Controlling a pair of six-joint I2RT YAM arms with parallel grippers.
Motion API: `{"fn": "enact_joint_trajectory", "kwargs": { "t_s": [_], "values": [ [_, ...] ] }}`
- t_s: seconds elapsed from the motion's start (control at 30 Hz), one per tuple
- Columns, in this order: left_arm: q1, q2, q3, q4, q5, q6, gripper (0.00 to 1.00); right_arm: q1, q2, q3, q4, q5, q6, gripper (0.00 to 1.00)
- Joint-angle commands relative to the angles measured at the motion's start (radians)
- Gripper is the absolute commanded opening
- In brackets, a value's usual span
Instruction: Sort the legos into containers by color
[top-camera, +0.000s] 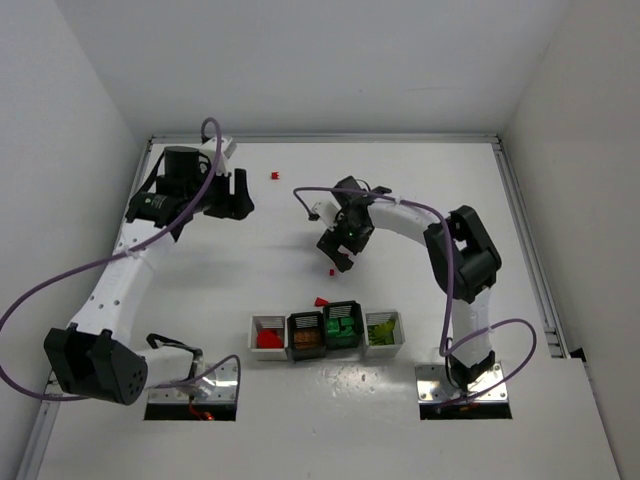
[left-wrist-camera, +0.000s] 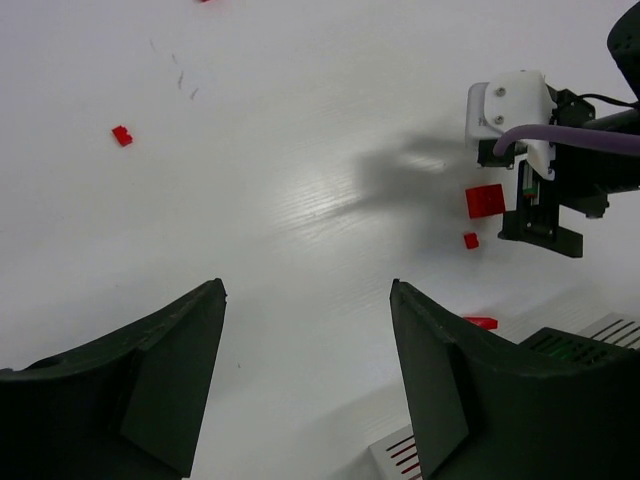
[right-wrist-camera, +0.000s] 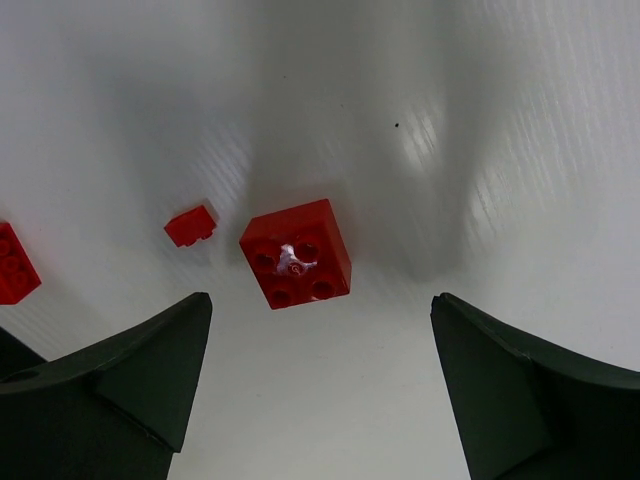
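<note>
Bright, even overhead light; white table (top-camera: 250, 270) nearly blown out in top view, walls greyer; shadows soft and faint throughout; left wrist view has a diffuse grey shadow with a glare patch beside it; right wrist view sharp on red brick (right-wrist-camera: 295, 253), small glint on its studs, broad soft shadow bands above; fingers (right-wrist-camera: 110, 390) dark, slightly blurred.

A: Arm structure?
B: White tubular links (top-camera: 115, 285); black joint housings (top-camera: 95, 365); metal base plates (top-camera: 222, 375).
A: Wiring, tips?
B: Purple cable (left-wrist-camera: 570, 137) along each arm; white two-screw bracket (left-wrist-camera: 510, 105); black wedge-shaped fingers (right-wrist-camera: 110, 380).
</note>
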Motion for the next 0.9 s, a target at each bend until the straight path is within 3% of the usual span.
{"fn": "enact_joint_trajectory", "kwargs": {
  "t_s": [0.0,0.17,0.27,0.47,0.67,0.73,0.87],
  "values": [
    [0.021,0.017,0.053,-0.007,0.108,0.019,0.73,0.016,-0.009,0.002,0.049,-0.009,-0.069,0.9],
    [0.042,0.037,0.053,-0.007,0.108,0.039,0.74,0.035,0.021,0.002,0.082,0.001,-0.089,0.86],
    [0.042,0.046,0.044,-0.007,0.096,0.039,0.75,0.044,0.03,-0.009,0.094,0.011,-0.112,0.79],
    [0.088,0.087,0.035,-0.017,0.108,0.03,0.76,0.053,0.041,-0.029,0.085,0.021,-0.132,0.49],
    [0.131,0.127,0.035,-0.017,0.177,0.039,0.83,0.053,-0.005,-0.064,0.066,0.02,-0.164,0.08],
    [0.14,0.151,0.035,-0.017,0.177,0.039,0.84,0.053,-0.037,-0.045,0.039,-0.011,-0.176,0.0],
    [0.151,0.17,0.01,0.009,0.14,0.027,0.85,0.044,-0.144,0.007,-0.027,-0.078,-0.187,0.0]
  ]
}}
